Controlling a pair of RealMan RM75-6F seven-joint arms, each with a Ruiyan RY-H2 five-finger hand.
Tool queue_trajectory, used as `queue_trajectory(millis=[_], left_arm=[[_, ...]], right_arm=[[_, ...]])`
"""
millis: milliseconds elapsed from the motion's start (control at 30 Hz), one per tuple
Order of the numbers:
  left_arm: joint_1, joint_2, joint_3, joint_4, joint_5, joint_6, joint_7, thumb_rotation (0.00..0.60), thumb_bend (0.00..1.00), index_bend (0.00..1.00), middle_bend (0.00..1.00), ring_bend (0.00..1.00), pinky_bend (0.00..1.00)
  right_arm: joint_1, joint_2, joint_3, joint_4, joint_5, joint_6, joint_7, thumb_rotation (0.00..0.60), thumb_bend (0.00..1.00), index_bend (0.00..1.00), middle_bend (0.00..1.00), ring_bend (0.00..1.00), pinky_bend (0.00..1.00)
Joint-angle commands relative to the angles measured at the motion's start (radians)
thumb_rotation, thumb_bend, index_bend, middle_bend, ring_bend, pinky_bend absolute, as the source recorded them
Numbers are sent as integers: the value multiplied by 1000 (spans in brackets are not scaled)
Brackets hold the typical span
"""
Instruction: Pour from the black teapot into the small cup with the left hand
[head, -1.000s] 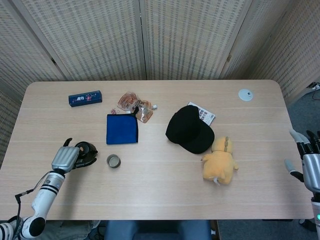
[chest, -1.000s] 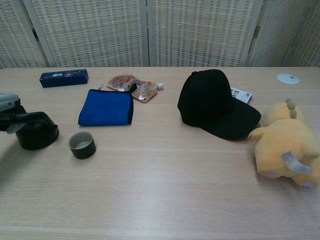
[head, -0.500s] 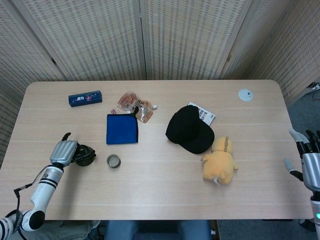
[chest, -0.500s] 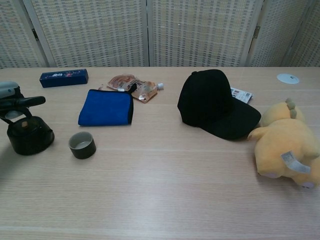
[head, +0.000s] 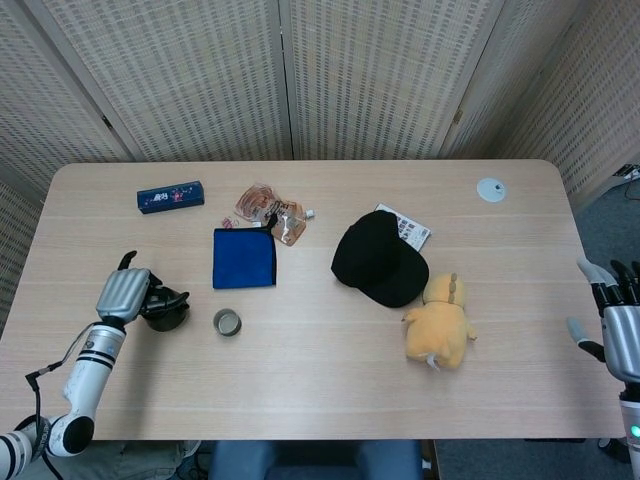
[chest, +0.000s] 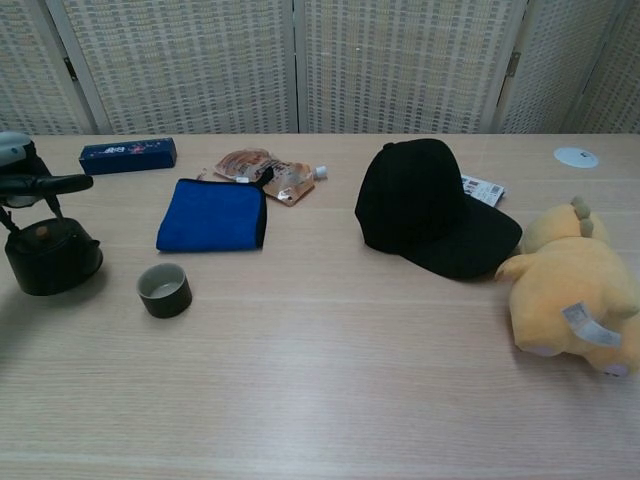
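Note:
The black teapot (head: 166, 309) (chest: 51, 259) hangs upright just above the table at the left. Its thin bail handle rises into my left hand (head: 124, 293) (chest: 20, 172), which grips it from above with one finger stretched out level over the lid. The small cup (head: 228, 322) (chest: 164, 291), dark outside and pale inside, stands upright a short way to the right of the teapot, apart from it. My right hand (head: 619, 325) hangs off the table's right edge with its fingers spread and nothing in it; only the head view shows it.
Behind the cup lies a folded blue cloth (chest: 212, 214). Further back are a blue box (chest: 128, 155) and a foil pouch (chest: 264, 171). A black cap (chest: 427, 211) and a yellow plush toy (chest: 572, 286) lie at mid-right, with a white disc (chest: 575, 156) at the back right.
The teapot has gone from tilted toward the cup to upright. My left hand has drawn it left, away from the cup. The right hand has not moved.

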Motion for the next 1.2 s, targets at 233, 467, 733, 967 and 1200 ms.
queue_trajectory(millis=[233,467,733,967,1200], left_arm=[[1,-23,-38,32,14,60,-8,84,139,1000,1000,982,135],[-2,-42,-51,49,19,83,-2,221,294,1000,1000,988,166],[-4,-47,-50,62,27,77,-2,287,337,1000,1000,989,179],[-4,-45,-46,66,53,75,-18,292,391,999,1000,985,194],[-3,-35,-39,56,82,69,-40,331,399,975,1000,969,202]], right_arm=[[-3,-1,0,-1,-2,6,0,600,269,141,210,84,71],[-6,-1,-1,-1,-1,10,0,600,269,141,210,84,71],[-9,1,0,-3,1,13,-1,600,270,141,210,84,71],[-9,0,0,-6,1,12,-5,600,270,141,210,84,71],[-11,1,-1,-11,-1,14,-10,600,269,141,210,84,71]])
